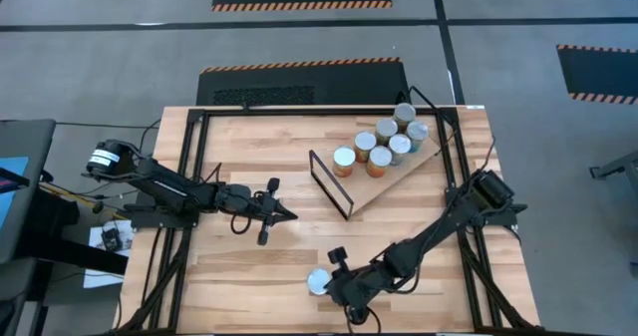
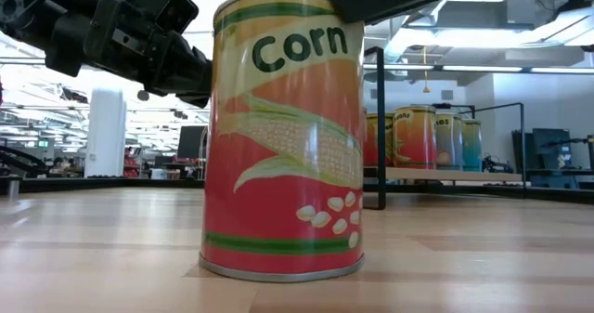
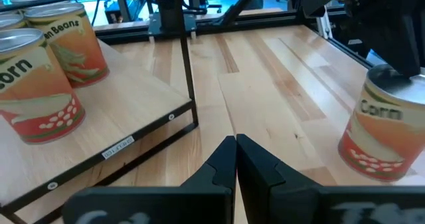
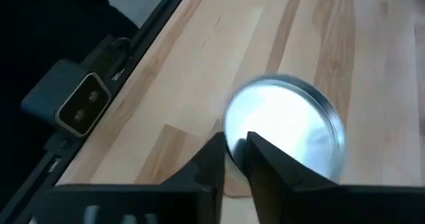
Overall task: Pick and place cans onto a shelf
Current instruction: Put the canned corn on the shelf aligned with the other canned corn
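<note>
High view: a lone corn can (image 1: 319, 281) stands upright on the wooden counter (image 1: 249, 276) near its front edge, well apart from the shelf (image 1: 394, 176). The right end effector (image 1: 337, 276) sits just beside the can's silvery top, and in the right wrist view its two fingers (image 4: 214, 159) stand a narrow gap apart over the lid's rim; whether they grip the rim or only hover at it is hard to judge from here, since nothing sits clearly between them. In the low view the can's label reads "Corn" and its base rests flat on the boards, with dark arm parts above it.

The shelf lies angled on the far right part of the counter, its black wire frame (image 1: 331, 183) at the end facing the middle. Seven cans (image 1: 384, 142) stand clustered on it.

The left end effector (image 1: 282, 212) waits over mid-counter, left of the wire frame, fingers pressed together.
</note>
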### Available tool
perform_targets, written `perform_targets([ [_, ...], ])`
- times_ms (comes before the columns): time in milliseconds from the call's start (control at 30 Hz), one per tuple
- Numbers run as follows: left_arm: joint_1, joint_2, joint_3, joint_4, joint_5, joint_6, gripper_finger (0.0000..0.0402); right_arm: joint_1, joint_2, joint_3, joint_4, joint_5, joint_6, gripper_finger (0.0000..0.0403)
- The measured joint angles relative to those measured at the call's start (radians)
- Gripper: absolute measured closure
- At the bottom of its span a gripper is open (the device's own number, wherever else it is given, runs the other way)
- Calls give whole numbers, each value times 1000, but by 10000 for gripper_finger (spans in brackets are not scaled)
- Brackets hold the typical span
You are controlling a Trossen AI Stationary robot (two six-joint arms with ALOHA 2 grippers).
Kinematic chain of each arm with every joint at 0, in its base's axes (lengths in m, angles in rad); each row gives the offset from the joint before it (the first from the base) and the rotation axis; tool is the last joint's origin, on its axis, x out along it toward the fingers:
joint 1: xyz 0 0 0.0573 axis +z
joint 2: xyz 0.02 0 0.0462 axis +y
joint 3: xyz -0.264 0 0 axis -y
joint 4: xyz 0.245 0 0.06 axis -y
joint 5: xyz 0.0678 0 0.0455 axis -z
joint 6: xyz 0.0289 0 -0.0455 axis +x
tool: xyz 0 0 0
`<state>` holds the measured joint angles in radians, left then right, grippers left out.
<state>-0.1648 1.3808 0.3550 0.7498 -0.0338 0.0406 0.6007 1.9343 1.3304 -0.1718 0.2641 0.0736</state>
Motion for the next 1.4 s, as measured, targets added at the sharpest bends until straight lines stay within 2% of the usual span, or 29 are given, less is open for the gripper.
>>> perform_targets([
  [200, 0, 0, 0, 0, -7, 18, 401, -15, -2, 2, -46, -23, 8, 391],
  [433, 0, 0, 0, 0, -8, 23, 401, 1, -69, -5, -135, -29, 103, 397],
  [667, 0, 0, 0, 2, -8, 22, 401, 71, -217, -3, -434, 101, 392, 399],
  [900, 0, 0, 0, 4, -8, 18, 401, 95, -282, -3, -764, 275, 645, 399],
  [1100, 0, 0, 0, 5, -8, 17, 401, 21, -304, -4, -891, 372, 705, 400],
  [1400, 0, 0, 0, 4, -8, 16, 401, -159, -307, -3, -935, 473, 642, 400],
])
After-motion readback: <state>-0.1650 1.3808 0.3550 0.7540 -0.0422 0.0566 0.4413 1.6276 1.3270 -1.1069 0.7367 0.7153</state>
